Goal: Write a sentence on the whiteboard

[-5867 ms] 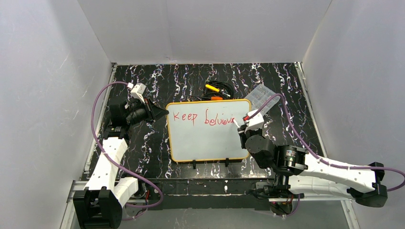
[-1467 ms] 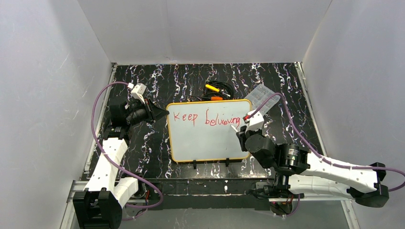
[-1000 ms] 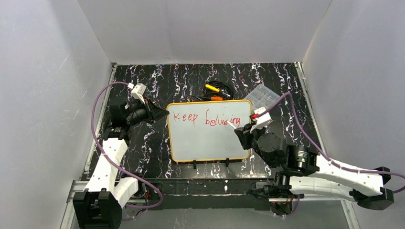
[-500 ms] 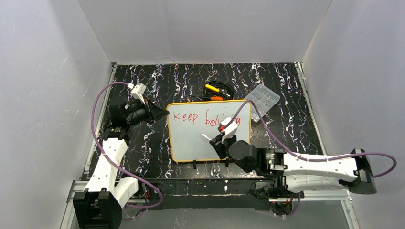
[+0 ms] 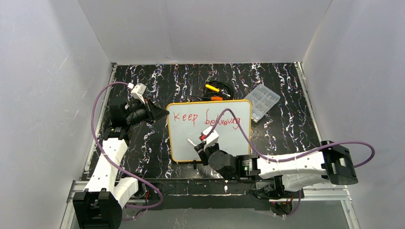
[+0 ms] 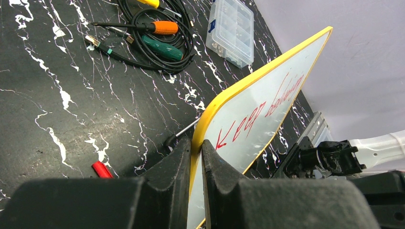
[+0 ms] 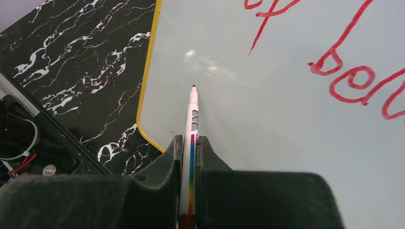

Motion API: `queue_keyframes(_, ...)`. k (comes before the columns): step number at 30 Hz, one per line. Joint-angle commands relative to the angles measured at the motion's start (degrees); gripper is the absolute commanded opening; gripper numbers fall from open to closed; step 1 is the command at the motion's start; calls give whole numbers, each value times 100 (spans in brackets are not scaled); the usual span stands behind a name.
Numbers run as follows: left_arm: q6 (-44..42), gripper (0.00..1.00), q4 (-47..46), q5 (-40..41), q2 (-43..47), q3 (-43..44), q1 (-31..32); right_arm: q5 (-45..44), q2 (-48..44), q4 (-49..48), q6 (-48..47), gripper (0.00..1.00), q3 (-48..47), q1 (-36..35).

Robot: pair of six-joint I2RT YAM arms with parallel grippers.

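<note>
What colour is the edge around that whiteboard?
The whiteboard has a yellow-orange rim, which shows best in the left wrist view.

Red handwritten lettering on the whiteboard reads "Keep believing".

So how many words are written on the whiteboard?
2. "Keep" sits upper left on the whiteboard, "believing" to its right; the right arm may hide part below.

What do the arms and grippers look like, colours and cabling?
Both the left arm and right arm have white shell links with black joint housings. A purple cable loops along each. The left gripper and right gripper have matte black wedge fingers. A small white module sits on each wrist.
</note>
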State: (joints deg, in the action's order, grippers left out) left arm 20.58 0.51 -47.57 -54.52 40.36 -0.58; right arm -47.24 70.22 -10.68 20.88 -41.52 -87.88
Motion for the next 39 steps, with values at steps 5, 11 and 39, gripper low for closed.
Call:
queue_keyframes(5, 37, 0, 172, -130, 150, 104, 89, -325, 488, -984, -226, 1, -462, -81)
queue_keyframes(11, 43, 0, 180, -130, 170, 104, 110, -317, 794, -1050, -398, 1, -668, -81)
queue_keyframes(39, 11, 0, 225, -112, 237, 112, 162, -684, 1428, -207, -258, 1, -1316, -81)
